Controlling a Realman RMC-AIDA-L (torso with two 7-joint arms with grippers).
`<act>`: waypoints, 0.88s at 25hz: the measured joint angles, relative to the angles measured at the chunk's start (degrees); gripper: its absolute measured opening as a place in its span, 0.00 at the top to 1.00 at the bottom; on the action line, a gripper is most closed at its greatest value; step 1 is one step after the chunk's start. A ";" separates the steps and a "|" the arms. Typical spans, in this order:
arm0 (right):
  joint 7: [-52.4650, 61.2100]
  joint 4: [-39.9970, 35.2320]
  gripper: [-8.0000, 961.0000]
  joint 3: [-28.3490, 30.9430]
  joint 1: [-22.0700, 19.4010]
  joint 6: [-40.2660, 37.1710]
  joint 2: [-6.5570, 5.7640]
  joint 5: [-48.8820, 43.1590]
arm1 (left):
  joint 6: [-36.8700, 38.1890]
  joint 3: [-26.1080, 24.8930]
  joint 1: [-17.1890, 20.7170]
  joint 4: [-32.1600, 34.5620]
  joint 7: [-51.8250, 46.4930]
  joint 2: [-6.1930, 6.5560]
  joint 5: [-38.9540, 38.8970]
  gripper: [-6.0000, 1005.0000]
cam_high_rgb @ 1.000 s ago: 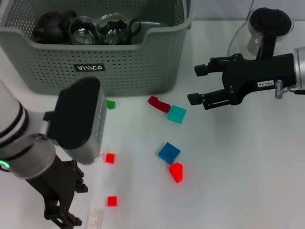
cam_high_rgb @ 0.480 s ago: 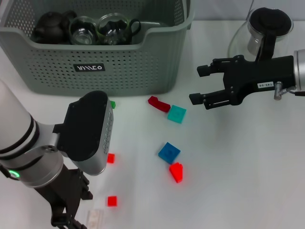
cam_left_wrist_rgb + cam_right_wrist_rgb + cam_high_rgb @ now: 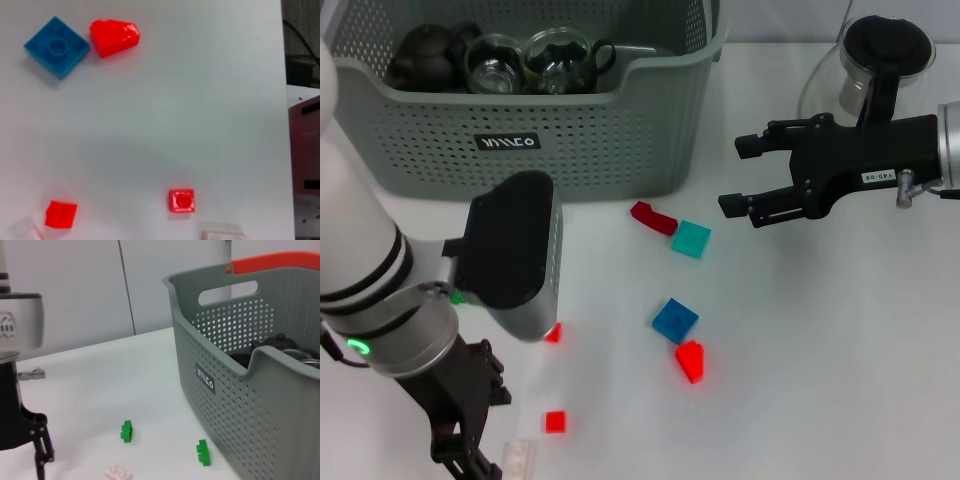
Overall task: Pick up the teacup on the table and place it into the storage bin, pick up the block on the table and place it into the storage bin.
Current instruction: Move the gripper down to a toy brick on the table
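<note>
My left arm has swung further in over the table's near left part since a second ago, and its bulky wrist housing now covers the small green block that showed beside the bin before, along with most of the small red block [image 3: 552, 333] peeking out at its lower edge. My left gripper [image 3: 463, 442] hangs low at the table's near edge, dark and partly cut off by the frame, so I cannot tell how its fingers stand; it holds nothing I can see. Just beside it lie a pale, nearly clear block [image 3: 519, 460], half cut off, and a red square block [image 3: 555, 421], which my left wrist view shows with a single stud on top. My right gripper [image 3: 732, 176] has barely shifted and hovers above the table's right side with its jaws spread wide and empty. The storage bin [image 3: 530, 140] stands at the table's far left, its dipped front rim and black label facing me; inside it I make out a dark teapot [image 3: 425, 55] and glass teacups [image 3: 525, 62], though their outlines blur together. On the open table near the middle lie a dark red block [image 3: 652, 217], a teal block [image 3: 691, 239], a blue block [image 3: 674, 320] and a red wedge-shaped block [image 3: 690, 360]. A glass pitcher [image 3: 870, 65] with a black lid stands at the far right, partly behind my right arm.
</note>
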 joint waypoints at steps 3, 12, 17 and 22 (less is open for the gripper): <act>-0.01 0.00 0.09 0.00 -0.09 0.03 -0.19 0.08 | 0.23 -0.26 -0.83 -0.81 -0.59 0.01 0.04 0.27; -0.28 0.38 0.09 0.72 -0.49 0.05 -0.38 0.16 | 0.91 2.19 -0.62 -0.62 -1.68 -0.23 -0.77 0.16; -0.48 0.53 0.09 0.79 -0.52 0.05 -0.36 0.19 | -2.02 3.97 0.96 -0.10 -0.88 -0.36 -1.03 0.16; -0.46 0.57 0.09 0.80 -0.56 0.04 -0.33 0.22 | -4.38 5.23 1.85 -0.62 -0.09 -0.35 -1.00 0.16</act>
